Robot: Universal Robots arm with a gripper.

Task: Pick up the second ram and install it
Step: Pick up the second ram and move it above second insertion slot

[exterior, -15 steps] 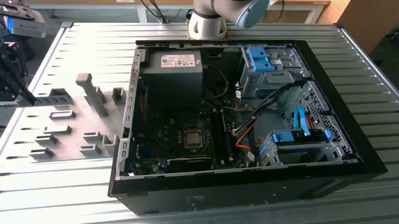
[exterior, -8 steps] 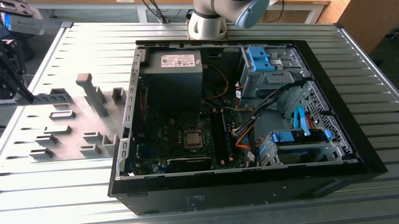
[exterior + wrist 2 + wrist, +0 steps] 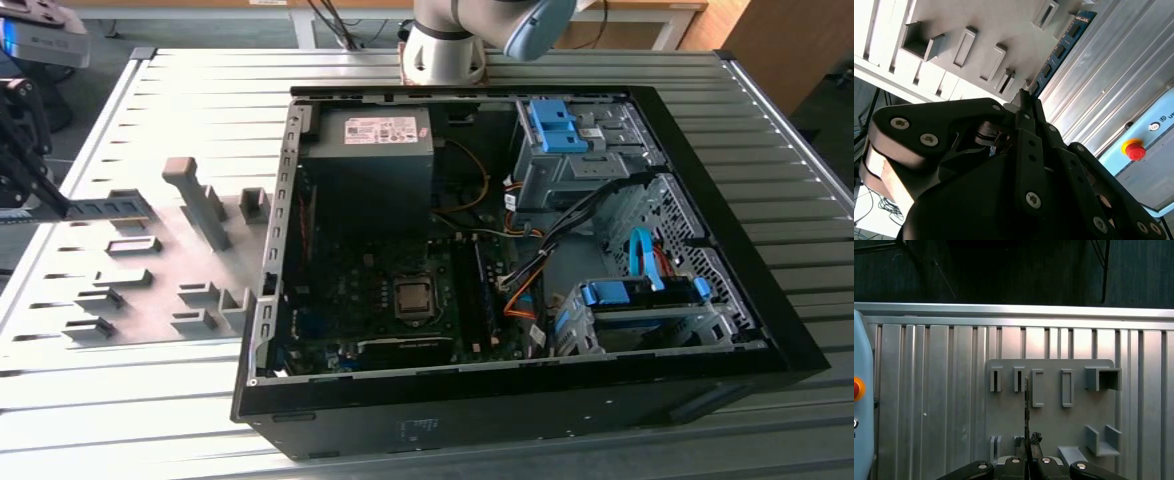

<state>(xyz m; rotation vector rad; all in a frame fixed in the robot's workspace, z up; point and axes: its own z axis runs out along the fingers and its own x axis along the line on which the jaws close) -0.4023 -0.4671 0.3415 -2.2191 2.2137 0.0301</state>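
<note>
Gripper (image 3: 1029, 445) jaws pinch second ram (image 3: 107, 208) tight. Ram hangs over grey holder plate (image 3: 154, 275), by table (image 3: 200, 90) edge at exterior view's left, apart from computer case (image 3: 747, 250). Hold firm, carry flat, line up straight with slot.

white label (image 3: 380, 130) on power supply (image 3: 363, 175), print unreadable

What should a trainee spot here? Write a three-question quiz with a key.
1. What colour are the drive brackets in the case?
2. True or false: the hand is shut on the ram.
3. The ram is above: A) the grey fixture plate; B) the case; C) the drive brackets.
Key: 1 blue; 2 true; 3 A.
</note>
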